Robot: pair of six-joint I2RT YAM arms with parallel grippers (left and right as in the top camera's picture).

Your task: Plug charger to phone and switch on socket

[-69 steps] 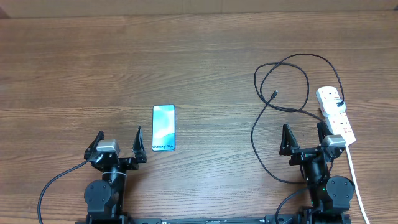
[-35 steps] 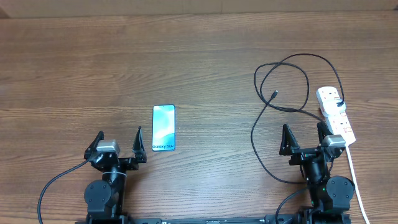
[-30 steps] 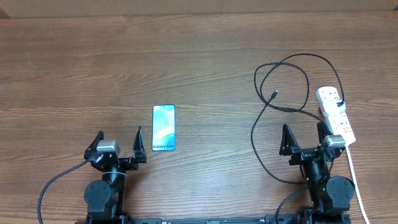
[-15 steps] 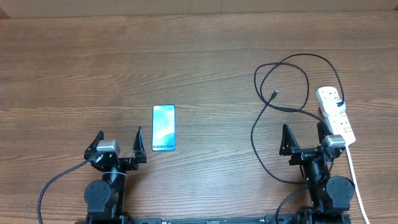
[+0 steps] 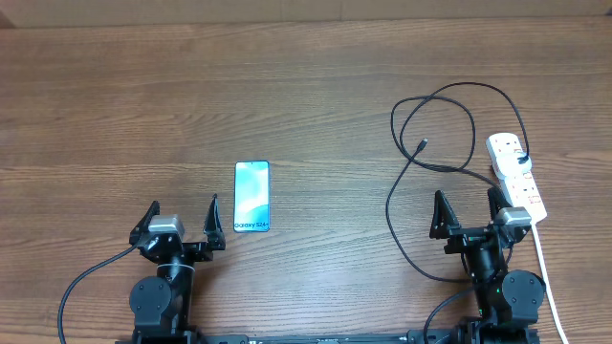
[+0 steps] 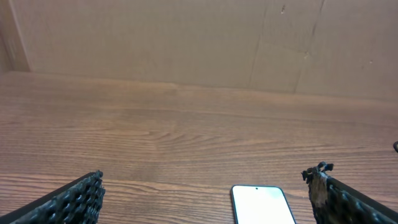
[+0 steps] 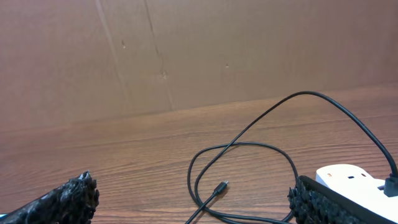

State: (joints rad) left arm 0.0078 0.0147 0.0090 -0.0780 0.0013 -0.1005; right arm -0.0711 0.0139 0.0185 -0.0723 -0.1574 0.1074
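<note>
It looked like a robotics lab bench. A left arm [image 5: 158,296] and a right arm [image 5: 502,287] stood at a wood-grain worktop [image 5: 306,86], backed by plain cardboard [image 7: 186,50].

**STATUS: NO CHANGE RECORDED**

No displacement was detected across the interval. The left gripper [image 5: 184,203], right gripper [image 5: 466,194], phone [image 5: 251,196], charger [image 5: 423,145] and socket [image 5: 516,177] each registered the same position and pose as at every earlier moment.
</note>
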